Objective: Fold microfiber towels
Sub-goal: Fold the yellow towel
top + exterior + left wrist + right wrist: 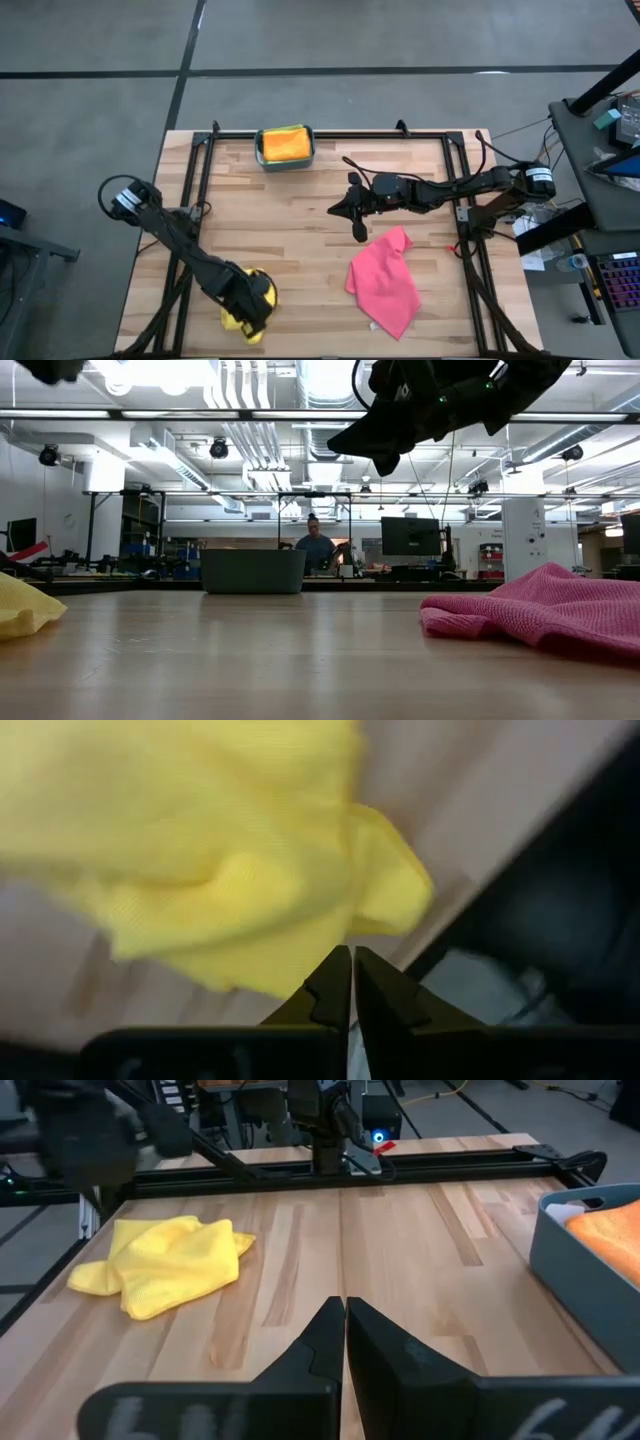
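Pink towel (384,281) and yellow towel (243,312) lie crumpled on the tabletop (300,230); an orange towel (285,144) sits in the far bin (261,158). Both the left end effector (252,322) and the right end effector (350,208) are clenched empty, so most folding remains.

The table (300,200) is pale striped wood. On it lie a yellow towel (165,1265) and a pink towel (385,280); a teal bin (286,160) holds an orange towel (285,144) (plain, no print).
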Available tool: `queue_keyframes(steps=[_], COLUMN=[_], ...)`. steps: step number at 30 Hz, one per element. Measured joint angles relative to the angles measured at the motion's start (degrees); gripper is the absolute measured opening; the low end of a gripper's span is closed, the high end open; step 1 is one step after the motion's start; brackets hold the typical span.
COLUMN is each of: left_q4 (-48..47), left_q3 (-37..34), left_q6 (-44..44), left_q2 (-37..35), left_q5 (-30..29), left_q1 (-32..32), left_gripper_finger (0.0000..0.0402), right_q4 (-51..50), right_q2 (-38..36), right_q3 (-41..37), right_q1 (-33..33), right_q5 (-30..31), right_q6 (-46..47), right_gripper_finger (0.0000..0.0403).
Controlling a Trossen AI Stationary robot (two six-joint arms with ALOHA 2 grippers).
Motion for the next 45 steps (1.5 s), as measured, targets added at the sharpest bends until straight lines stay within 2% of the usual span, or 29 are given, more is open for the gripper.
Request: queue_keyframes(steps=[2,4,6,13,19,24,28,30,34,38,41,45], left_q4=[0.51,0.70,1.31,-2.09,-2.02,-2.04,-2.08,-2.04,-2.06,-2.04,-2.04,-2.03], left_q3=[1.27,1.82,1.82,1.66,1.51,-0.27,-1.03,-1.03,-1.03,-0.64,-0.23,-0.36], left_q6=[6.07,8.88,11.84,16.89,19.69,19.39,19.40,19.94,21.15,21.40,21.52,22.48], left_q2=[1.52,2.73,3.95,7.55,7.82,7.82,7.82,7.82,7.82,7.46,4.95,-0.83], left_q5=[-0.88,-3.70,-4.01,-7.83,-14.95,-16.91,-16.92,-17.05,-17.11,-19.04,-25.45,-40.54], left_q1=[-1.08,-2.39,-3.72,-6.11,-6.68,-6.55,-6.62,-6.62,-6.55,-6.54,-6.53,-6.45], left_gripper_finger=[0.0015,0.0036,0.0062,0.0138,0.0155,0.0155,0.0141,0.0115,0.0024,0.0003,0.0001,0.0000], right_q4=[0.00,0.01,0.00,-0.02,-0.04,-0.04,-0.07,-0.11,-0.05,-0.07,-0.04,0.01], right_q2=[0.02,0.02,0.04,0.04,0.06,0.06,0.06,0.12,1.07,2.13,2.82,3.96], right_q3=[0.00,0.00,0.00,0.00,0.00,0.00,-0.29,-0.48,-0.50,-0.52,-0.55,-0.57], right_q1=[0.00,0.00,0.00,0.00,0.00,0.00,0.00,0.00,0.00,0.00,0.14,1.03], right_q5=[-0.02,-0.01,-0.03,-0.03,-0.04,-0.04,-0.04,-0.04,-0.04,-0.04,-0.03,-0.07], right_q6=[-0.10,-0.13,-0.19,-0.18,0.00,0.22,0.26,0.65,1.16,1.60,1.76,1.26], right_gripper_finger=[0.0009,0.0009,0.0009,0.0009,0.0009,0.0009,0.0009,0.0009,0.0009,0.0009,0.0009,0.0009])
